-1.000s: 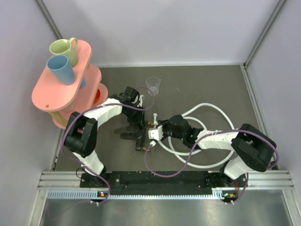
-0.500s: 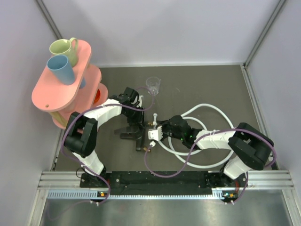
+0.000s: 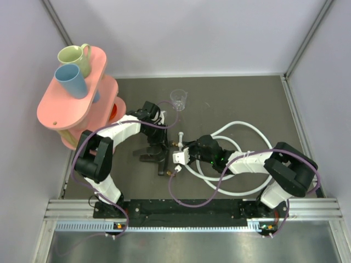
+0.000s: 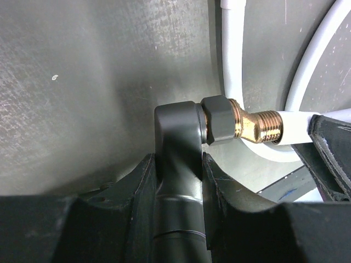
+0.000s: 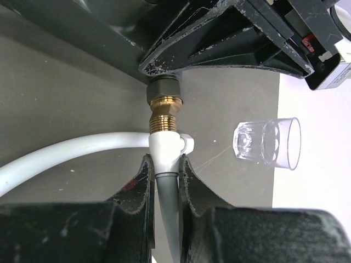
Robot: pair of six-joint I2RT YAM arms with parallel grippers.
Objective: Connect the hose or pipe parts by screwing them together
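Observation:
My left gripper [image 4: 178,164] is shut on the stem of the black T-shaped fitting [image 4: 176,129], whose brass threaded tip [image 4: 258,125] points right. In the top view this gripper [image 3: 160,158] is at the table's middle. My right gripper [image 5: 164,164] is shut on the white end connector [image 5: 164,147] of the hose. The connector sits end to end with a brass thread [image 5: 165,112] under the fitting's black nut. The white hose [image 3: 248,127] lies in loops to the right of my right gripper [image 3: 180,155].
A clear plastic cup [image 3: 179,99] stands behind the grippers, also in the right wrist view [image 5: 269,143]. A pink three-tier shelf [image 3: 66,101] with a green mug [image 3: 75,57] and a blue mug [image 3: 71,80] fills the back left. Purple cables [image 3: 192,200] hang from both arms.

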